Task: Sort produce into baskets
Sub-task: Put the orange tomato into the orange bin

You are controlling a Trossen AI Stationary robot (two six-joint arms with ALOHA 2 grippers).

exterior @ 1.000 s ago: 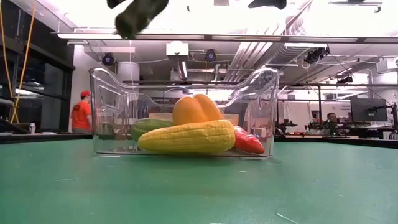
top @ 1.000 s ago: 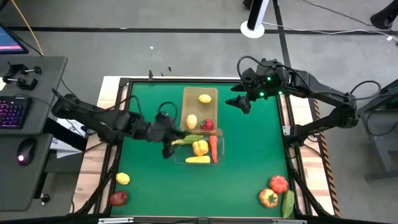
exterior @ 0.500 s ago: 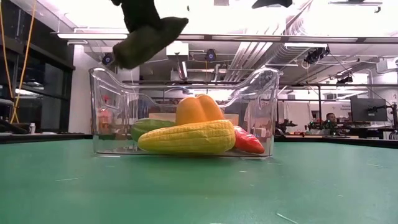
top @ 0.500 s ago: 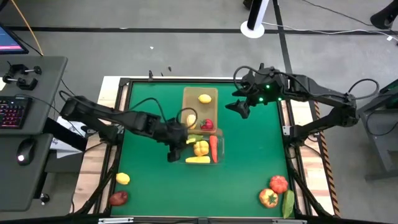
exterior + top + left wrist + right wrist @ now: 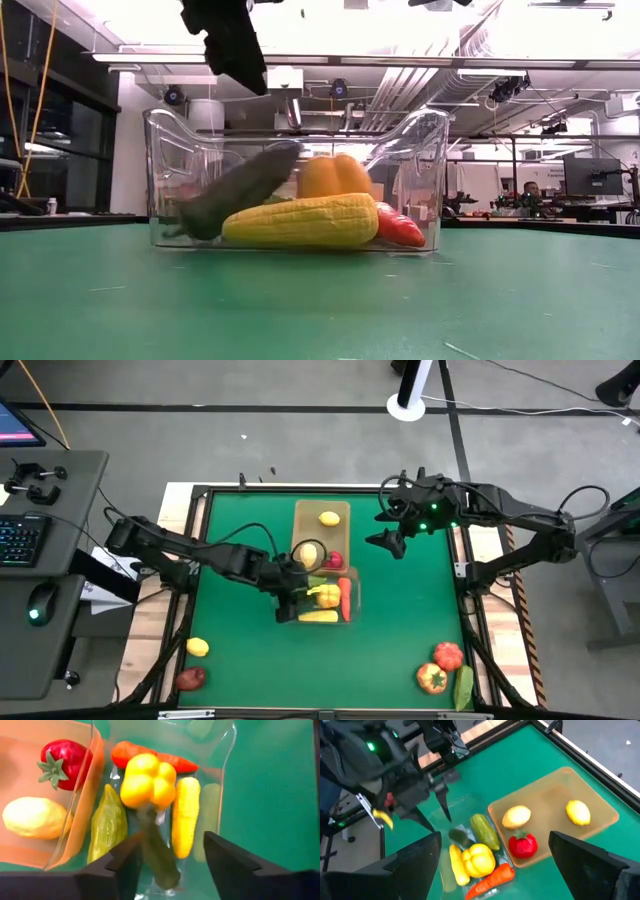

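The left gripper [image 5: 287,600] hangs over the clear basket [image 5: 322,618] near the middle of the green table [image 5: 400,630], and its fingers [image 5: 235,865] stand parted with nothing between them. Just below them, a dark green cucumber [image 5: 235,190] is inside the basket, apart from the fingers. In the low view it is tilted, its long axis slanting from the basket floor at the left up toward 2 o'clock, and it is leaning against the corn cob [image 5: 300,220]. Seen from the left wrist, the cucumber [image 5: 156,849] runs lengthwise between a paler green vegetable [image 5: 108,824] and the corn cob [image 5: 185,815], one end close under the yellow pepper [image 5: 147,780].

A carrot [image 5: 343,598] lies along the basket's 3 o'clock side, its long axis running 12 to 6. The tan basket [image 5: 321,512] touches the clear one at its 12 o'clock side, holding two lemons [image 5: 328,518] and a red fruit [image 5: 333,560].

The right gripper [image 5: 385,531] waits at 2 o'clock from the baskets, wide open and empty. Loose produce sits at 5 o'clock: a tomato [image 5: 447,655], an orange pepper [image 5: 431,678], a green vegetable [image 5: 463,687]. At 7 o'clock, a lemon [image 5: 198,648] and an apple [image 5: 190,678]. No readable writing anywhere.
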